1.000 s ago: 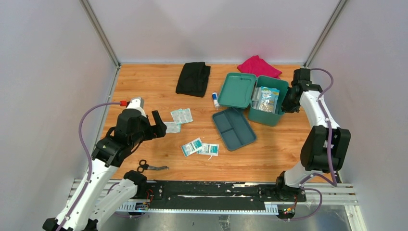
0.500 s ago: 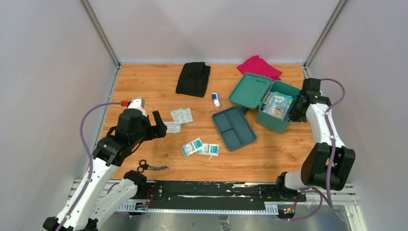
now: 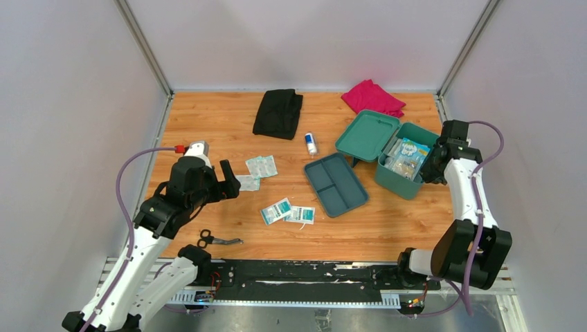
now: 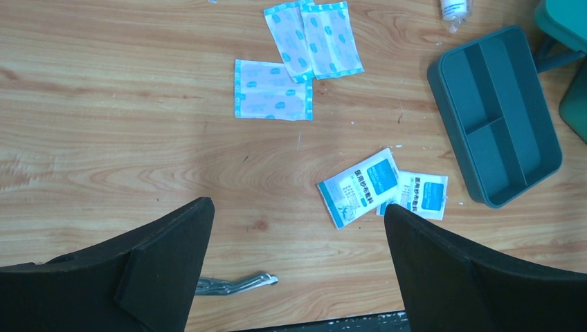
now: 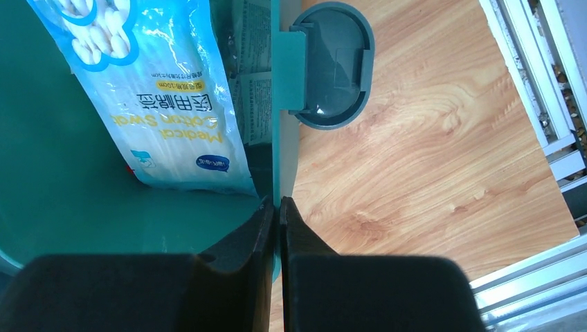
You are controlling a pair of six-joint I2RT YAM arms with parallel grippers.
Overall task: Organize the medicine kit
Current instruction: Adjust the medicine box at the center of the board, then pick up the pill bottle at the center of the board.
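Stretching between grey walls, a wooden table [image 3: 387,228] is carrying the whole scene as seen from above, with twelve o'clock at the far edge. The teal medicine kit [image 3: 398,181] is sitting at three o'clock, close to the right edge. Its hinged lid is standing open on the box's ten o'clock side.

The right gripper [image 5: 278,204] is reaching in from the kit's three o'clock. Its two black fingers are pressing almost together on the thin teal wall, one inside the box and one outside, just below the darker handle. The left gripper [image 4: 296,207] is hovering over the boards at nine o'clock with its fingers spread as wide as they go, gripping nothing.

A black cloth [image 3: 278,113] is lying folded at eleven o'clock, and a pink cloth [image 3: 372,95] is resting at one o'clock, just behind the open lid. The three-compartment inner tray [image 3: 336,184] is lying flat on the wood near the centre, at the kit's nine o'clock, apart from the box.

A blue-and-white bag [image 3: 408,153] printed "Medical Cotton" is leaning inside the kit. Two white-and-teal sachets [image 3: 287,211] are overlapping at the tray's eight o'clock. Wrapped plasters [image 3: 261,166] are lying at its ten o'clock, scissors [image 3: 218,241] at seven o'clock by the near edge, and a small white bottle [image 3: 311,144] at the tray's eleven o'clock.
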